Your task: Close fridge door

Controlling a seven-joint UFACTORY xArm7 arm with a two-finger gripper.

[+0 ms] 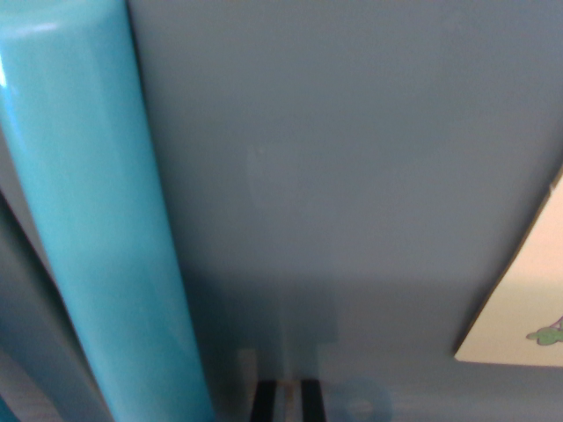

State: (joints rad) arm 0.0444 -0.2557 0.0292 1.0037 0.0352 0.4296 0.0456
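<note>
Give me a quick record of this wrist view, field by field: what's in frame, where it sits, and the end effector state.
view: very close to a flat grey door panel
handle: teal cylindrical bar, at the wrist view's left, running top to bottom
sticker: cream card with a green mark, lower right on the panel
end effector: dark tips at bottom centre, close together; contact with the panel unclear
focus: blurred

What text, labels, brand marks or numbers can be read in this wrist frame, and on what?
None readable.
Cream sticker or magnet on the grey fridge door: only a small green drawing at the frame edge, no letters visible.
Turquoise handle: no markings.
Gripper: no label visible.
</note>
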